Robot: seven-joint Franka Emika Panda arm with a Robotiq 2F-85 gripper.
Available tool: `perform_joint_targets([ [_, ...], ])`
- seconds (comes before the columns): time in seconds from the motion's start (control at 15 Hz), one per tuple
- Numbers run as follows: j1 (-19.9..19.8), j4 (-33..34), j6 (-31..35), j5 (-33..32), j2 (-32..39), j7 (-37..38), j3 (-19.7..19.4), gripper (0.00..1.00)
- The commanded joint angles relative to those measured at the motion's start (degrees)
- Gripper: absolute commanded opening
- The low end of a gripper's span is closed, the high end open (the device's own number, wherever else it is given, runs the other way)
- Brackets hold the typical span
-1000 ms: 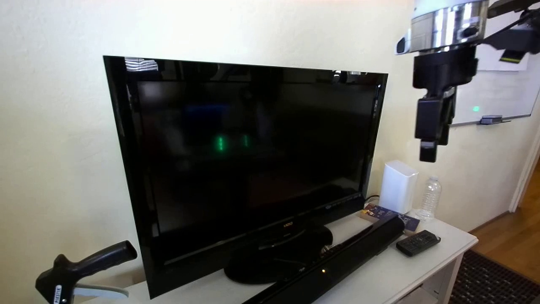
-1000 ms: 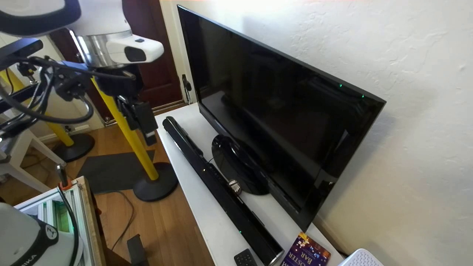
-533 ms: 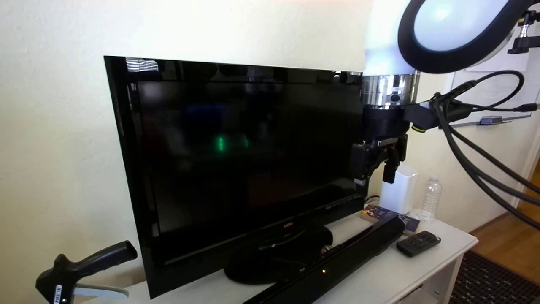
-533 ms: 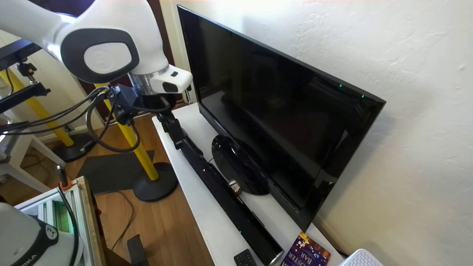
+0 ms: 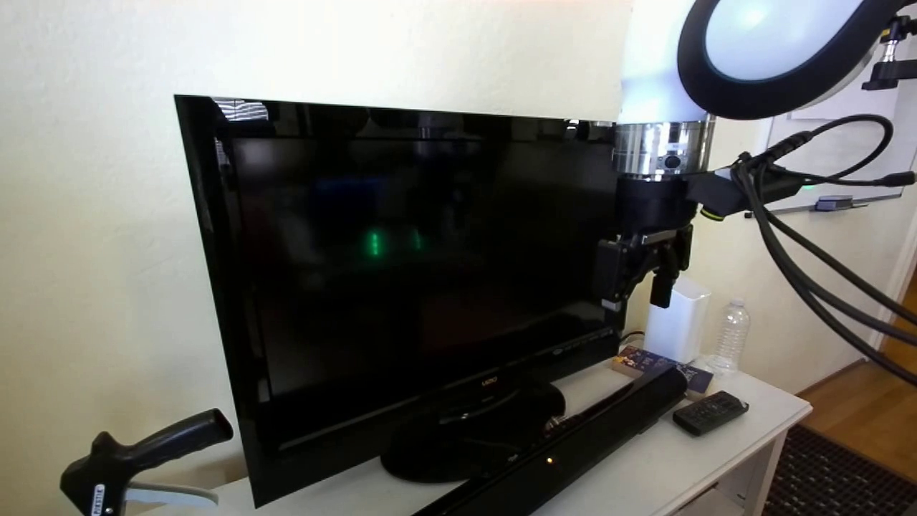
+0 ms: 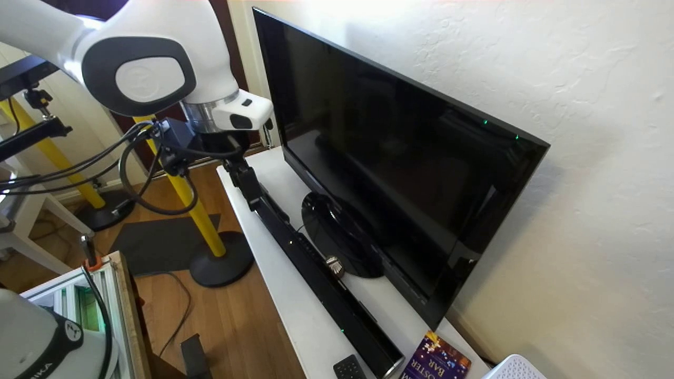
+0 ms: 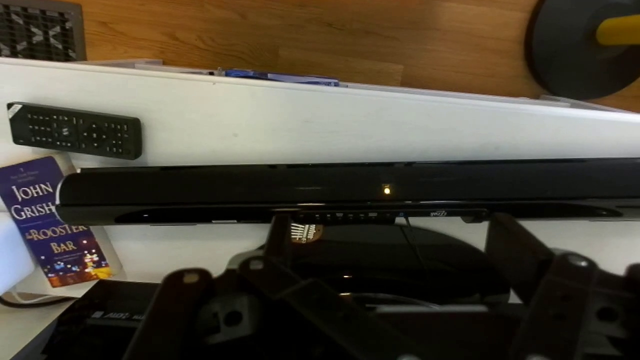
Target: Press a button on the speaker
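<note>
The speaker is a long, low black soundbar lying on the white table in front of the TV; it shows in both exterior views (image 5: 598, 430) (image 6: 316, 279) and across the wrist view (image 7: 225, 182). A small amber light (image 7: 387, 190) glows on its front. A thin strip with small button-like marks (image 7: 345, 216) runs along its TV-side edge. My gripper (image 5: 636, 302) is open and empty, pointing down above the speaker. In the wrist view its fingertips (image 7: 391, 220) stand wide apart, with the marked strip between them. In an exterior view one finger (image 6: 251, 196) hides the speaker's far end.
The large TV (image 5: 430, 287) stands close behind the speaker. A remote (image 7: 75, 131) and a book (image 7: 55, 220) lie near one end. A white box-shaped device (image 5: 677, 322) and a bottle (image 5: 731, 337) stand beyond the book. A small patterned object (image 7: 305, 232) sits by the TV base.
Over the last second my gripper has come down over the table, turned, and moved nearer the TV and speaker. In the last half second it has hardly moved.
</note>
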Motion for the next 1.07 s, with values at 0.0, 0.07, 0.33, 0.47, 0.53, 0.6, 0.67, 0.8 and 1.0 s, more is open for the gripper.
perform_joint_targets([
  [0.0,1.16,2.88,3.01,2.05,6.59,-0.41,1.90,1.00],
  [0.07,1.54,4.02,4.39,2.03,9.30,0.01,2.60,1.00],
  [0.33,1.80,10.62,7.61,-0.22,21.12,1.30,4.55,0.72],
  [0.47,1.69,14.59,7.20,-1.88,26.88,1.77,4.09,0.60],
  [0.53,1.94,16.52,6.31,-2.54,29.25,1.71,3.63,0.54],
  [0.6,2.19,18.18,6.02,-3.78,31.60,2.24,2.90,0.45],
  [0.67,2.45,19.72,5.93,-3.61,33.66,1.90,2.29,0.39],
  [0.8,2.88,22.18,6.30,-4.26,37.25,1.74,0.89,0.25],
  [1.0,3.01,24.34,6.66,-3.47,40.80,0.91,-0.48,0.05],
])
